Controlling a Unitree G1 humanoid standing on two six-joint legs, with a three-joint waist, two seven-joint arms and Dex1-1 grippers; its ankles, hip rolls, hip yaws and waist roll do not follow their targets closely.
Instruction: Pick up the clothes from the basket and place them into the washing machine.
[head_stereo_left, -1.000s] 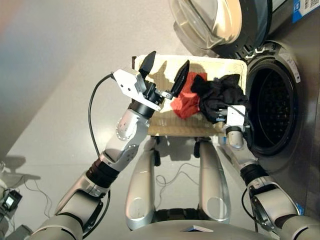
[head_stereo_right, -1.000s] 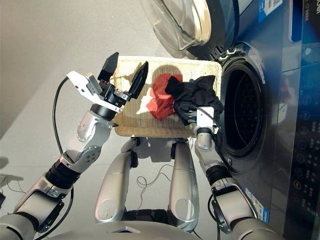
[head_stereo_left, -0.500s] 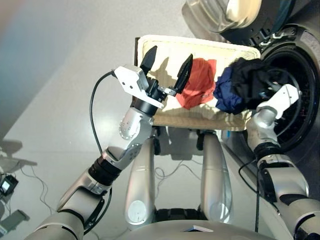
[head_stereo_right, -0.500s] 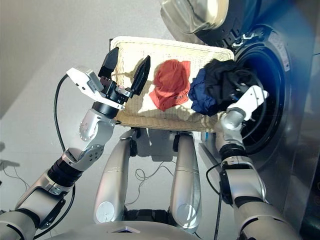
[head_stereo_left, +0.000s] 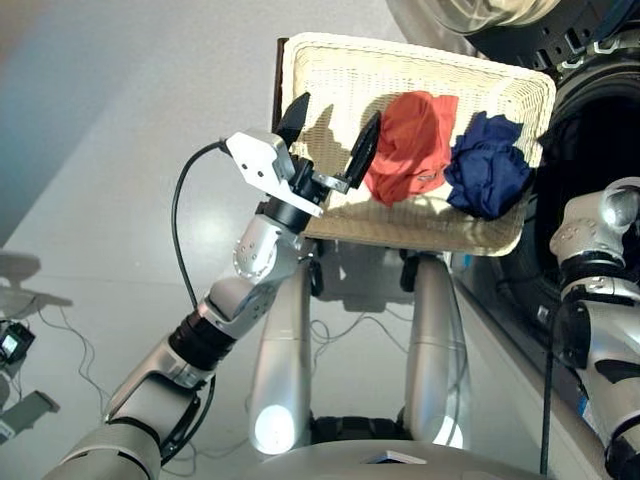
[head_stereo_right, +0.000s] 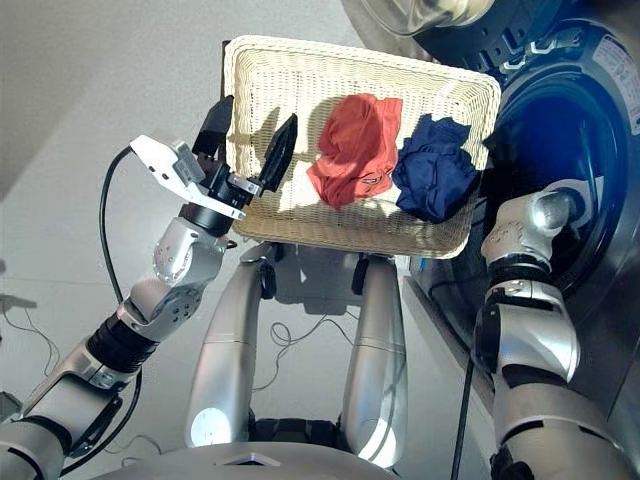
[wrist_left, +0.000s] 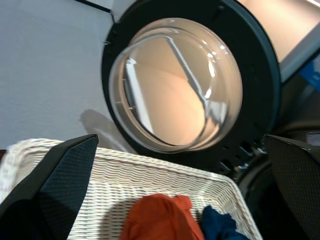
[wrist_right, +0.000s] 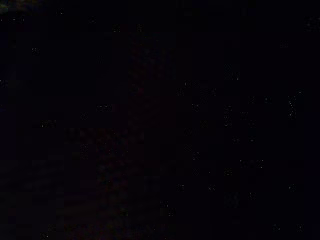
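Note:
The cream-white basket (head_stereo_right: 300, 50) holds two of the clothes: an orange-red garment (head_stereo_right: 355, 150) in the middle and a dark blue one (head_stereo_right: 435, 178) beside it, nearer the washing machine (head_stereo_right: 590, 120). The black garment is out of view. My left gripper (head_stereo_right: 258, 112) hovers open and empty over the basket's left end, apart from the orange-red piece. My right arm (head_stereo_right: 530, 225) reaches into the machine's dark round opening, which hides its gripper; the right wrist view is entirely black. The round glass door (wrist_left: 175, 90) stands swung open beyond the basket.
The basket rests on a stand with its right rim close to the washer's porthole. A black cable (head_stereo_left: 180, 240) loops from my left wrist. Grey floor spreads to the left, with small devices and cords (head_stereo_left: 15, 345) at its far left edge.
My right arm swung from above the basket's right end into the drum opening, taking the black garment along. The dark blue garment now lies uncovered. The camera has tilted; the left gripper has kept its place.

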